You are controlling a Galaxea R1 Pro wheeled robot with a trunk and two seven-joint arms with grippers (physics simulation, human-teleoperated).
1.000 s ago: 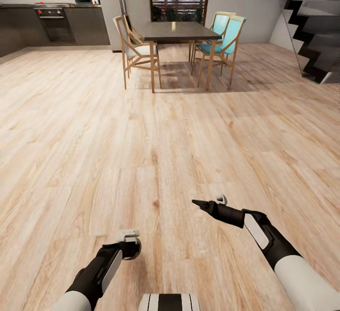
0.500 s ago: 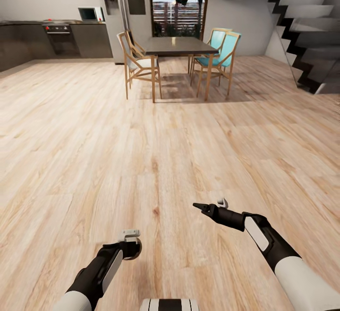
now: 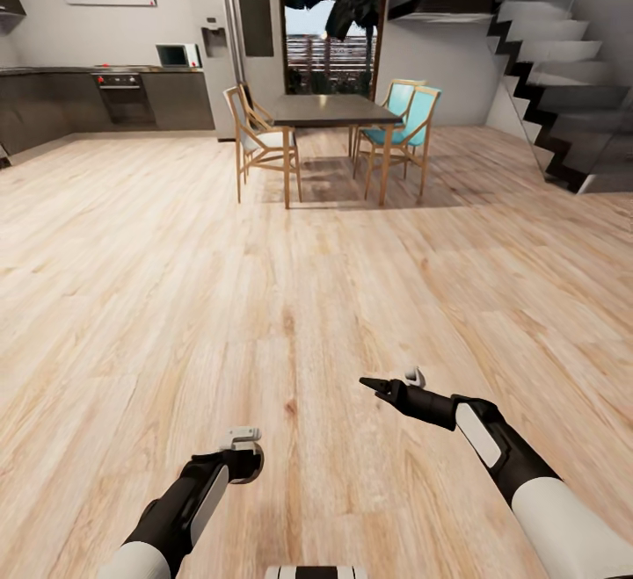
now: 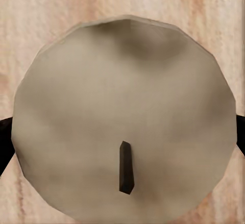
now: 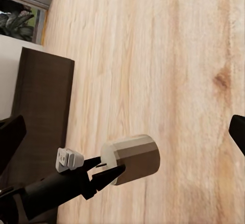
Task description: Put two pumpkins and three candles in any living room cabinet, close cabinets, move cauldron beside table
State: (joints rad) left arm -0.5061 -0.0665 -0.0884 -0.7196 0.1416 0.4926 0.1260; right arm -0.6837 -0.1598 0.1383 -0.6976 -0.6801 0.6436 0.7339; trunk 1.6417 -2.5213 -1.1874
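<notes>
Our head has tilted up since a second ago; both arms sit as before. We grip a candle (image 5: pixel 130 159) in the left gripper (image 3: pixel 242 453), wax face (image 4: pixel 122 112) toward its camera. Right gripper (image 3: pixel 391 381) looks unclenched, empty. Cabinet (image 5: pixel 43 112) lies behind its left finger.

Even, bright, flat rendered light. Daylight entered through the glass door (image 3: pixel 332 25) behind the dining table (image 3: pixel 327 110), which cast a soft shadow on the wood floor (image 3: pixel 264 298). Left wrist close-up was blurred; distant edges looked soft and smeared.
</notes>
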